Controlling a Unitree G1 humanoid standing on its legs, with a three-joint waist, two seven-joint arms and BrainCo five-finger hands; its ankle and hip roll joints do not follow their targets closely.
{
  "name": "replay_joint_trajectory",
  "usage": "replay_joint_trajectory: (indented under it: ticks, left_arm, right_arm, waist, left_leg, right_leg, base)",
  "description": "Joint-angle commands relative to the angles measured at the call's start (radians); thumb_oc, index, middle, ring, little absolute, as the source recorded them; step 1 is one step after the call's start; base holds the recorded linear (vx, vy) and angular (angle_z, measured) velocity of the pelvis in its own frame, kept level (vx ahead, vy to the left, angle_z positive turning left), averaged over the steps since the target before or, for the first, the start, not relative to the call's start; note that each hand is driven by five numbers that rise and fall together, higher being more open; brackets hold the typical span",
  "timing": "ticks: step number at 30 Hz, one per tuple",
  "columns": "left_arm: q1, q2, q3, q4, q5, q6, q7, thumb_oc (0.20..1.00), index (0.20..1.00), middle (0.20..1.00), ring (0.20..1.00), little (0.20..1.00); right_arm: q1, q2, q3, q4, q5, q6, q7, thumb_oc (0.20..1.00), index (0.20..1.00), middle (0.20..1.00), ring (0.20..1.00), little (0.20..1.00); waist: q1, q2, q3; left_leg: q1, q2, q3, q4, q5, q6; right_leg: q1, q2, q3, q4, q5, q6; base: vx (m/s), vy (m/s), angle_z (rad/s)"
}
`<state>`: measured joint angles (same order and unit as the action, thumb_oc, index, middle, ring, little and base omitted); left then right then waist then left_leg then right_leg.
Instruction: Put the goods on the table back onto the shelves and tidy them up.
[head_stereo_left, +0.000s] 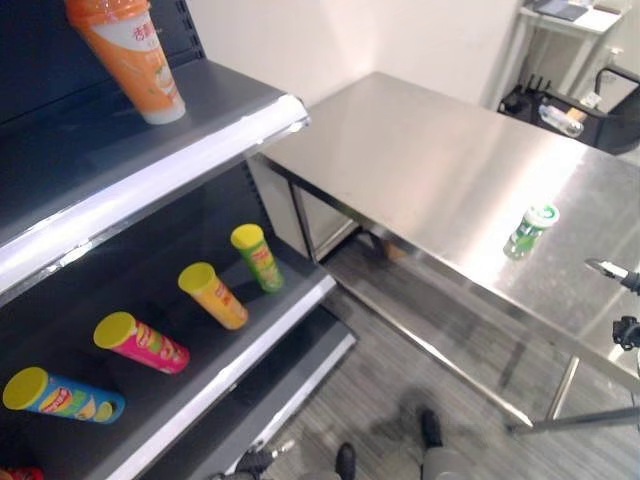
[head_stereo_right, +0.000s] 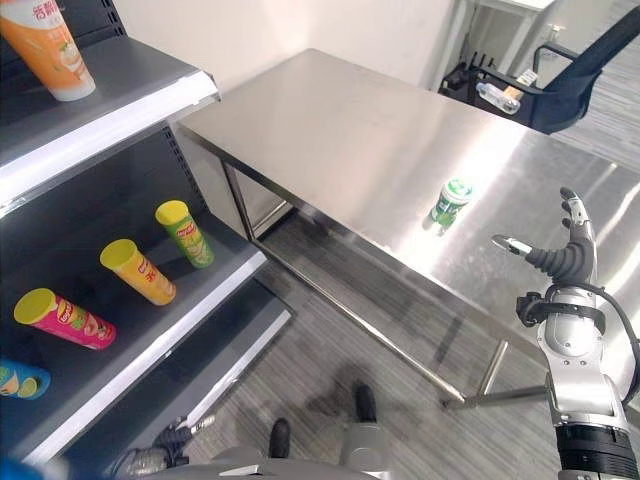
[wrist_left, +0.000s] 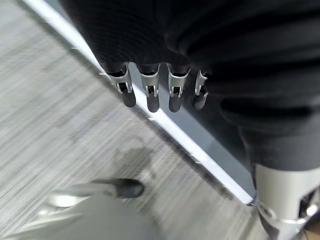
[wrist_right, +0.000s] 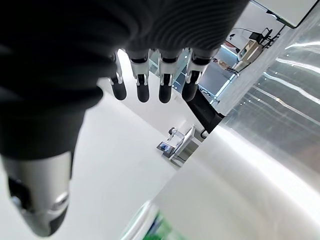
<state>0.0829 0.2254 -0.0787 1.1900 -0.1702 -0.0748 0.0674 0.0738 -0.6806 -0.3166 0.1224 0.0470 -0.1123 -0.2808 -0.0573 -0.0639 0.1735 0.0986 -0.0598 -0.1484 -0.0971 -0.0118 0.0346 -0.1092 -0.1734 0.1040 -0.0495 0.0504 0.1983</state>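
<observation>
right hand (head_stereo_right: 572, 262): raised over the desk's near edge, fingers straight and relaxed, nothing in it
left hand (wrist_left: 160, 90): hung low by the shelf base over the floor, fingers slack, empty
target: green-and-white can (head_stereo_right: 450, 203) stood upright on the desk (head_stereo_right: 340, 130), alone, near the right hand but apart from it
risk 1: can looked narrow and tall on slick steel; a finger bump before the thumb closed would likely tip or roll it toward the desk edge
risk 2: carry to the shelf (head_stereo_left: 150, 130) crosses the gap between desk and shelf; a loose hold could drop the can onto the floor
lower shelf: green tube (head_stereo_left: 258, 256), yellow tube (head_stereo_left: 213, 295), pink tube (head_stereo_left: 142, 343), blue tube (head_stereo_left: 62, 395) stood upright in a row, free space tight
top shelf: orange cup (head_stereo_left: 130, 55) stood near the front lip
obstructions: none between right hand and can; chair (head_stereo_right: 560, 85) sat beyond the desk's far side
</observation>
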Motion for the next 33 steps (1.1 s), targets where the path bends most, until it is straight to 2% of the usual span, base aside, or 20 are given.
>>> replay_joint_trajectory:
  ticks: [1,5,10,14,24,25,28,33]
  left_arm:
    - [-0.032,0.036,0.004,-0.027,0.045,-0.014,-0.006,1.0,1.0,1.0,1.0,1.0]
    - [-0.023,0.028,0.011,-0.012,0.036,-0.011,-0.007,1.0,1.0,1.0,1.0,1.0]
    - [-0.002,0.025,0.008,-0.009,0.029,-0.006,-0.027,1.0,1.0,1.0,1.0,1.0]
    - [0.001,0.025,0.014,0.002,0.026,-0.005,-0.033,1.0,1.0,1.0,1.0,1.0]
    - [-0.006,0.019,0.012,0.007,0.033,-0.006,-0.043,1.0,1.0,1.0,1.0,1.0]
    - [-0.021,0.019,0.005,-0.002,0.031,-0.005,-0.045,1.0,1.0,1.0,1.0,1.0]
    - [-0.019,0.011,-0.008,-0.009,0.046,-0.002,-0.051,1.0,1.0,1.0,1.0,1.0]
    - [-0.018,0.008,-0.024,-0.007,0.058,-0.005,-0.055,1.0,1.0,1.0,1.0,1.0]
  right_arm:
    - [-0.02,-0.057,-0.09,-0.002,-0.008,-0.022,-0.022,1.0,1.0,1.0,1.0,1.0]
    - [0.006,-0.09,-0.085,0.028,0.001,-0.012,0.029,1.0,1.0,1.0,1.0,1.0]
    - [0.023,-0.135,-0.043,0.049,0.022,-0.011,0.116,1.0,1.0,1.0,1.0,1.0]
    - [0.026,-0.153,-0.009,0.018,0.024,-0.019,0.161,1.0,1.0,1.0,1.0,1.0]
    - [0.095,-0.168,-0.019,-0.097,0.055,-0.037,0.249,1.0,1.0,1.0,1.0,1.0]
    - [0.116,-0.169,-0.029,-0.097,0.054,-0.033,0.253,1.0,1.0,1.0,1.0,1.0]
    - [0.105,-0.167,0.008,-0.07,0.054,-0.025,0.27,1.0,1.0,1.0,1.0,1.0]
    - [0.084,-0.18,0.042,-0.032,0.036,-0.022,0.27,1.0,1.0,1.0,1.0,1.0]
  waist:
    - [-0.007,-0.008,-0.011]
    - [-0.011,-0.002,-0.045]
    - [-0.004,0.008,-0.065]
    - [-0.002,0.013,-0.067]
    - [-0.021,0.022,-0.058]
    - [-0.034,0.015,-0.042]
    - [-0.036,0.02,-0.044]
    - [-0.036,0.025,-0.052]
  left_leg:
    - [0.001,-0.001,0.103,0.01,-0.034,-0.087]
    - [0.005,0.036,0.079,0.013,-0.035,-0.103]
    - [0.003,0.084,0.066,0.028,-0.033,-0.132]
    - [0.0,0.112,0.067,0.034,-0.025,-0.152]
    - [-0.025,0.156,0.088,0.039,-0.001,-0.185]
    - [-0.058,0.162,0.138,0.068,0.014,-0.191]
    - [-0.06,0.164,0.199,0.078,0.005,-0.181]
    - [-0.047,0.172,0.227,0.076,0.002,-0.178]
  right_leg:
    - [-0.002,-0.005,-0.015,0.062,0.062,0.019]
    - [0.043,0.017,-0.051,0.031,0.043,0.01]
    - [0.099,0.042,-0.099,0.016,-0.006,-0.025]
    - [0.128,0.061,-0.121,0.004,-0.03,-0.043]
    - [0.148,0.085,-0.168,0.003,-0.066,-0.069]
    - [0.152,0.074,-0.19,0.007,-0.07,-0.072]
    - [0.153,0.072,-0.197,0.01,-0.067,-0.069]
    - [0.163,0.07,-0.2,0.012,-0.074,-0.07]
  base:
    - [0.1,-0.161,0.88]
    - [0.08,-0.188,0.44]
    - [0.06,-0.171,0.13]
    - [0.04,-0.165,0.22]
    - [0.0,-0.099,0.1]
    - [-0.08,-0.025,0.19]
    - [-0.05,-0.013,0.53]
    - [0.02,0.012,0.03]
